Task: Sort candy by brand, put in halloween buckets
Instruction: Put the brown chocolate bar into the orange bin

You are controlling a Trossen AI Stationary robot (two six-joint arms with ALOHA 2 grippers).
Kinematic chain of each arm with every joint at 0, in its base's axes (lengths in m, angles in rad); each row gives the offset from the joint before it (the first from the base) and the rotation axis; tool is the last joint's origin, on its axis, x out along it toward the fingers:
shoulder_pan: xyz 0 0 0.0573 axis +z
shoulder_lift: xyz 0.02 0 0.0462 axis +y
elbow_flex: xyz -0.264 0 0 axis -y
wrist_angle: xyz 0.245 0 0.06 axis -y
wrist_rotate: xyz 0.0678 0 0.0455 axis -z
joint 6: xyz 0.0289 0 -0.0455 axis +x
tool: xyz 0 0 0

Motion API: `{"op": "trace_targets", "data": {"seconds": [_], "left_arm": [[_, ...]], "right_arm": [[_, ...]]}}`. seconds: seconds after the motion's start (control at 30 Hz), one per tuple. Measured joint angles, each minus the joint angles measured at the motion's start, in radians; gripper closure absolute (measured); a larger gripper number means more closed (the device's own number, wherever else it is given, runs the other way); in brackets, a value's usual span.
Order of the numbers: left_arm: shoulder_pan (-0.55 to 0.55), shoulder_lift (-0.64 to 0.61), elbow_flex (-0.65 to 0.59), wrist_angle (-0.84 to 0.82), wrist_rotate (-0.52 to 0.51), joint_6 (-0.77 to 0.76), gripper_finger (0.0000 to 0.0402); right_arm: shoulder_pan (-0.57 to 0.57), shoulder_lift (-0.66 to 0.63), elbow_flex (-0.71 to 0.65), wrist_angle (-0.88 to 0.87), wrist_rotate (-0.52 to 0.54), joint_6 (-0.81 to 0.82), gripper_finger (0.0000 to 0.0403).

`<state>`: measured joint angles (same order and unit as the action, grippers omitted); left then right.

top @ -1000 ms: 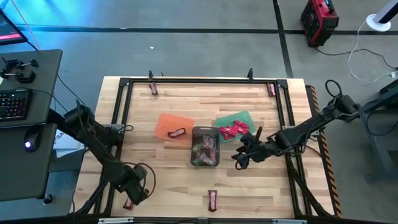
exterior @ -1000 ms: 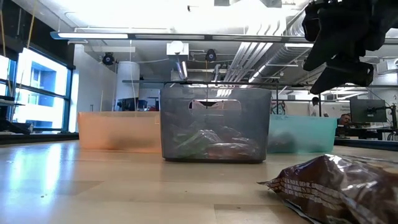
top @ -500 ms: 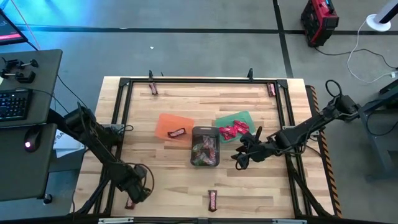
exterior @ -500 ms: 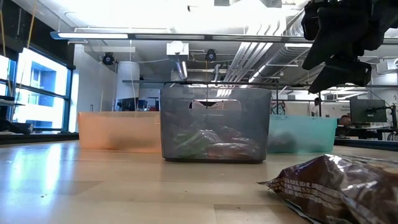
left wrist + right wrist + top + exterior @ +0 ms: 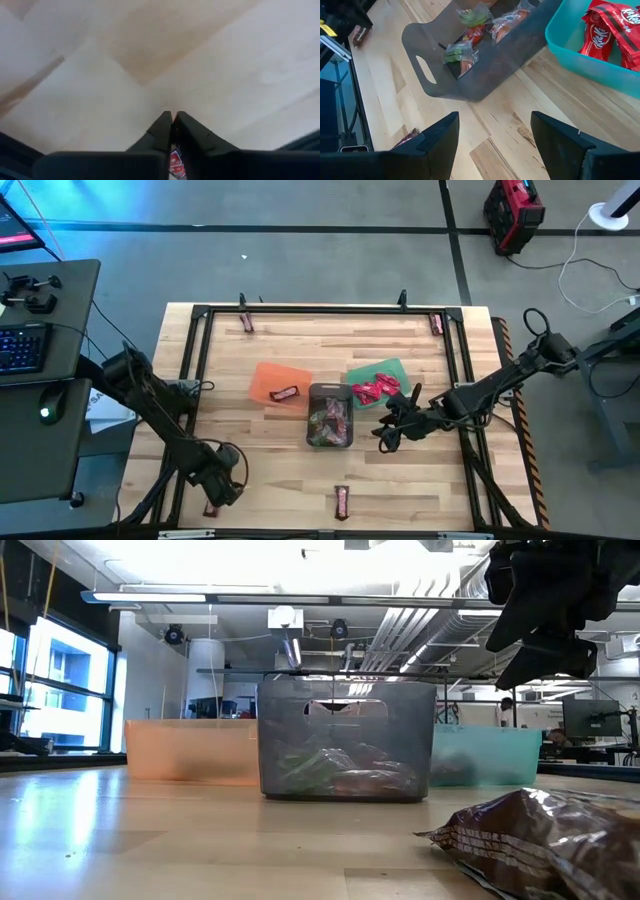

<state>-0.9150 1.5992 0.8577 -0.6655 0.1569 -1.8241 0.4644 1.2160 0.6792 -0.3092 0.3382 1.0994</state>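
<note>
High view: at the near left corner of the wooden table [image 5: 400, 480], the left gripper [image 5: 212, 502] is seen lowered onto a red-wrapped candy [image 5: 207, 508] lying by the frame rail. In the left wrist view its fingers [image 5: 161, 131] are pressed almost together, and a scrap of red wrapper [image 5: 175, 163] is pinched between them near their base. Further right, the orange bucket [image 5: 279, 381] is found with one dark candy bar [image 5: 286, 393] inside it. Just beside it stands the dark grey bucket [image 5: 330, 416], loaded with mixed green and red pieces, and touching its far right corner is the green bucket [image 5: 381, 380], where red KitKat packs [image 5: 376, 388] are gathered. A brown bar [image 5: 342, 500] is left on the boards near the front edge, in front of the grey bucket; two more small bars [image 5: 248, 323] are seen at the far corners, the second [image 5: 436, 324] on the right. The right gripper [image 5: 386, 438] is held above the table just right of the grey bucket, its fingers [image 5: 435, 137] spread wide with nothing between them.
</note>
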Motion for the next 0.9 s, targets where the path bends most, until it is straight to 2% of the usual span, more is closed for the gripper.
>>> {"op": "trace_targets", "data": {"seconds": [0.17,0.33,0.47,0.53,0.73,0.9], "left_arm": [[0.027,-0.087,0.0,-0.049,-0.076,0.034,0.0395],[0.155,-0.234,0.0,-0.062,-0.287,0.146,0.04],[0.327,-0.339,0.036,-0.054,-0.491,0.39,0.0401],[0.427,-0.37,0.069,-0.027,-0.546,0.544,0.0401],[0.703,-0.38,0.156,-0.013,-0.64,0.987,0.0401],[0.866,-0.36,0.154,-0.021,-0.618,1.179,0.0397]], "right_arm": [[0.0,0.0,0.0,0.0,0.0,0.0,0.0164],[0.0,0.0,0.0,0.0,0.033,0.003,0.0164],[0.0,0.0,0.0,0.022,0.096,0.027,0.0164],[0.0,0.0,0.0,0.052,0.117,0.026,0.0164],[0.0,0.0,0.0,0.168,0.2,0.026,0.0164],[0.0,0.0,0.0,0.24,0.298,0.026,0.0164]]}}
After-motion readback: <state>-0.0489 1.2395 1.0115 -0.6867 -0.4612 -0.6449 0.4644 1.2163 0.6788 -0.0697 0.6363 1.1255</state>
